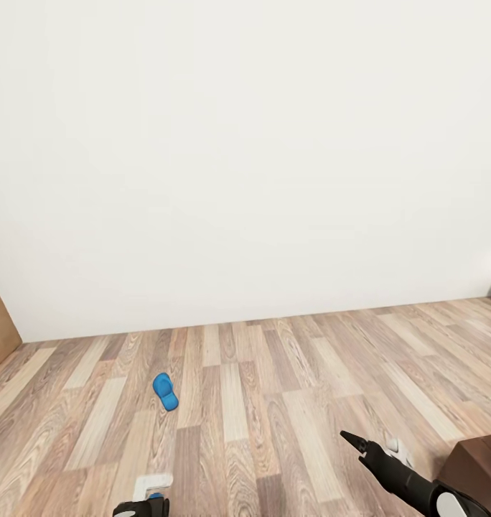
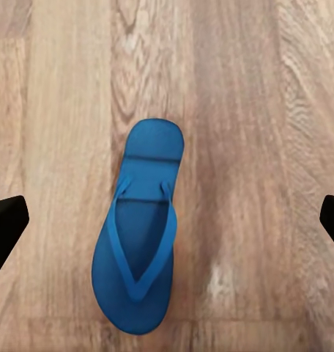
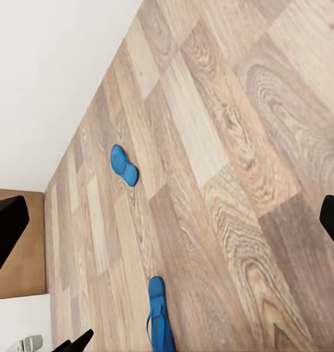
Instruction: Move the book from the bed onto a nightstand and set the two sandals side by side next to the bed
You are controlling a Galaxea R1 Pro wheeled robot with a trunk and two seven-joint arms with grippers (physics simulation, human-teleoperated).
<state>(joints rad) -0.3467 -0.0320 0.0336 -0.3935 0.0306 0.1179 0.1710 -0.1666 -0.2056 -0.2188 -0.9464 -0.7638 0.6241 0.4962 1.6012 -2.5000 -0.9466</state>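
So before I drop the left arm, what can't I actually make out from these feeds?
- Near blue flat sandal: its toe end runs off the right wrist view's edge.
- Far blue sandal: too small in the head view to read its strap.
- Left gripper: cut by the head view's edge.
- Dark brown wooden piece: only a corner shows, so unidentifiable.

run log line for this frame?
left gripper open above near sandal | right gripper open, empty | far sandal on floor
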